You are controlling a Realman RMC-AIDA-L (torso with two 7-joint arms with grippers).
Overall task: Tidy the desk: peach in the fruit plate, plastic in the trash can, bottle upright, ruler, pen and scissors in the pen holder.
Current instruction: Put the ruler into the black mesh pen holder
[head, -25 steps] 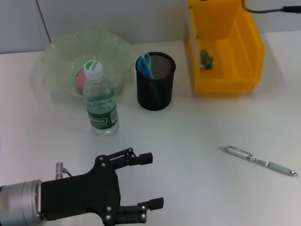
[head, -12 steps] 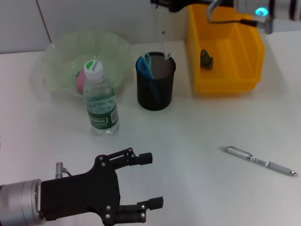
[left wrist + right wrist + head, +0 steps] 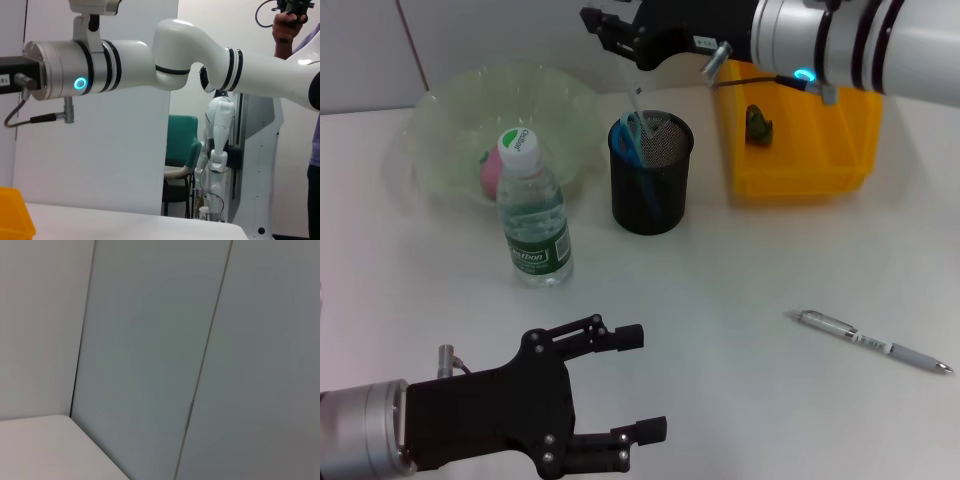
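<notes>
Hanging over the mesh pen holder (image 3: pixel 652 172) at upper centre of the head view, a clear ruler (image 3: pixel 638 103) points down with its lower end at the holder's rim, beside the blue-handled scissors (image 3: pixel 630 137) already inside. The right gripper (image 3: pixel 620 32) pinches the ruler's upper end at the top edge of the frame. A second ago that arm was out of the head view; half a second ago it was just entering at the top with the ruler above the holder; now it has swung further left and lower, so the ruler drop looks to be underway, not finished.

Elsewhere, the bottle (image 3: pixel 532 210) stands upright left of the holder, the peach (image 3: pixel 490 172) shows pink in the pale green fruit plate (image 3: pixel 450 110) behind it, and a crumpled scrap (image 3: pixel 757 122) lies in the yellow bin (image 3: pixel 820 150) at upper right. The pen (image 3: pixel 868 341) lies flat on the desk at lower right, well apart from the holder; it appears to be the last item left. The left gripper (image 3: pixel 640 385) rests at the lower left, fingers spread, unchanged across the second.
</notes>
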